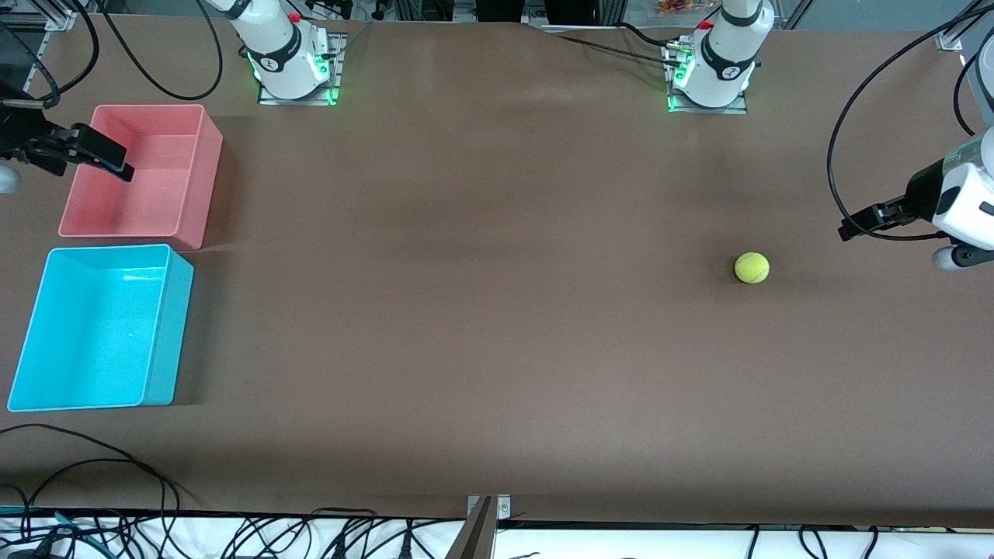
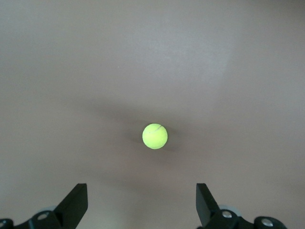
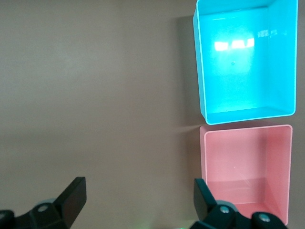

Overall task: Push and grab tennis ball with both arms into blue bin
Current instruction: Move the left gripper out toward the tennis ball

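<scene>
I see the fuzzy yellow-green tennis ball on the surface, ahead of and centred between the left gripper's spread, empty fingers; the right gripper's fingers are likewise spread.

Tennis ball ahead of my open fingers

My left gripper hangs over the brown table, jaws spread wide; the tennis ball rests alone, untouched.

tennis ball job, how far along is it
Nothing done yet: the ball sits on the table toward the left arm's end, the blue bin at the other end is empty. Left claw is open near the ball; right claw open over the pink bin. Pushing and binning remain.
</scene>
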{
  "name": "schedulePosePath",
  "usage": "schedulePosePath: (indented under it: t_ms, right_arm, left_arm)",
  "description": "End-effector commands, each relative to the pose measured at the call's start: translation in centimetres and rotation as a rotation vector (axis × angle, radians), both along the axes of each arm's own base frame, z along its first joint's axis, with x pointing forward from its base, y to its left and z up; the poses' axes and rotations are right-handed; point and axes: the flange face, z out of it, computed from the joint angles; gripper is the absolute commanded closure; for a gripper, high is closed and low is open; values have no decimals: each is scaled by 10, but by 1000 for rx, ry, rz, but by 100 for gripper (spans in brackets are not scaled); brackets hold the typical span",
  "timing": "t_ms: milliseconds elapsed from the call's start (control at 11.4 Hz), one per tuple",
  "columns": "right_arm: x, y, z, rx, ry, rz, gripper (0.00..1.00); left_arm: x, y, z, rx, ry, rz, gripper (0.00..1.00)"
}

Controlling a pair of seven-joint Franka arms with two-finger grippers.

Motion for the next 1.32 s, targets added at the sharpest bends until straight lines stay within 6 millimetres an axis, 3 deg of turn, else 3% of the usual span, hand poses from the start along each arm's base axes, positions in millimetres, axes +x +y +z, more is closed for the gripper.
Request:
schedulePosePath:
  t_ms: [0, 176, 351, 615, 1229]
  right_arm:
    - [2, -1, 5, -3, 1, -6, 0]
    - [4, 0, 3, -2, 0, -13, 0]
    - [3, -1, 4, -3, -2, -11, 0]
    - [3, -1, 4, -1, 0, -9, 0]
    - [3, -1, 4, -1, 0, -6, 0]
  left_arm:
    - [3, -8, -4, 36, -29, -38, 0]
    - [6, 6, -35, 33, -72, -26, 0]
    - [6, 21, -53, 21, -85, -71, 0]
    - [2, 25, -83, 20, -97, -74, 0]
    - [-24, 23, -178, 29, -121, -112, 0]
